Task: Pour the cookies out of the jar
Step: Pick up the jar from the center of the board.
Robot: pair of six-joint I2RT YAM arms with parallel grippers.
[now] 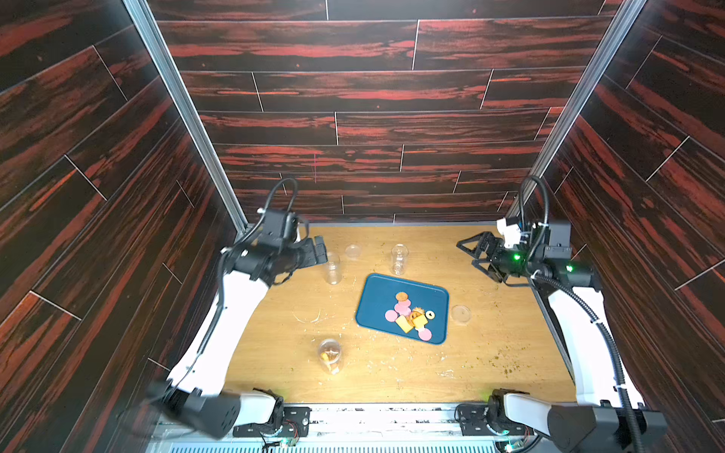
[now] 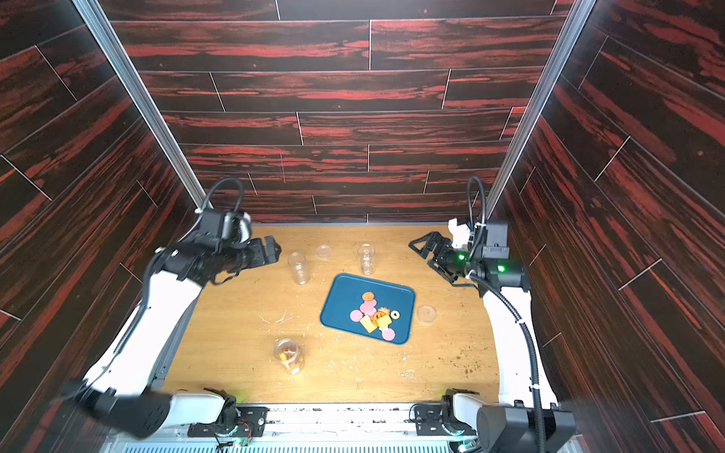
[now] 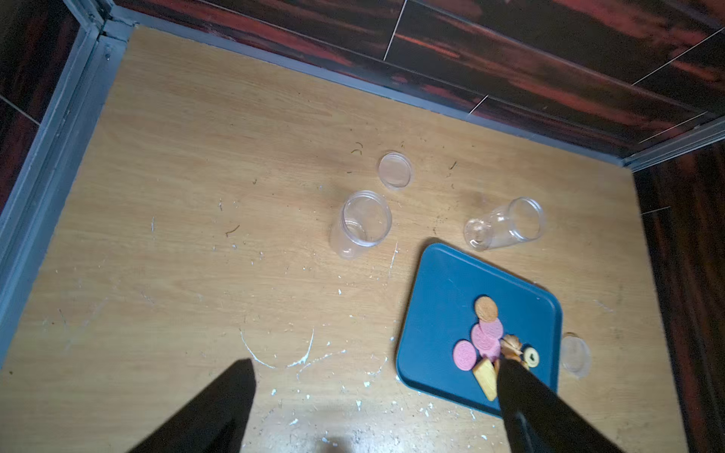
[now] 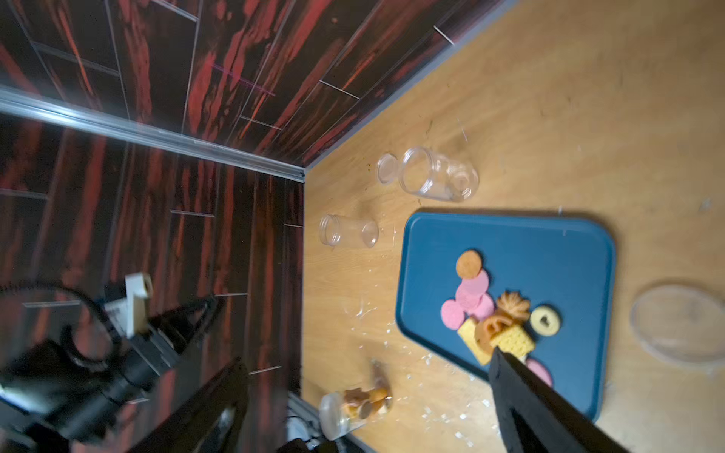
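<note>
Left jaws spread wide, right jaws spread wide too, and neither pair has a thing between its tips. Now the cookies [image 1: 403,307]: a loose heap of small flat biscuits sits on the flat blue rectangular tray [image 1: 376,288]. There's a tan round at the far end, with pink discs overlapping just below it. Yellow squares and a brown frilled piece are piled toward the near side, and a pale ring [image 4: 545,321] lies just off to the right. The heap lies toward the tray's near right part.

A few more biscuits show inside the clear plastic jar [image 1: 330,355], which stands alone near the front of the light wooden counter [image 1: 274,353], well apart from the tray on its left. Whether that jar is capped, I cannot tell.

Beyond the tray are two empty clear jars, one [image 1: 399,259] just past its far edge, the other [image 1: 332,268] further left. A clear round lid [image 1: 353,251] lies flat between them, and a second clear lid [image 1: 461,313] lies just beside the tray's right edge. Pale crumbs [image 1: 443,372] are strewn over the front of the counter.

Left jaws hang raised near the left empty jar. Right jaws hang over the far right corner, well apart from everything.
</note>
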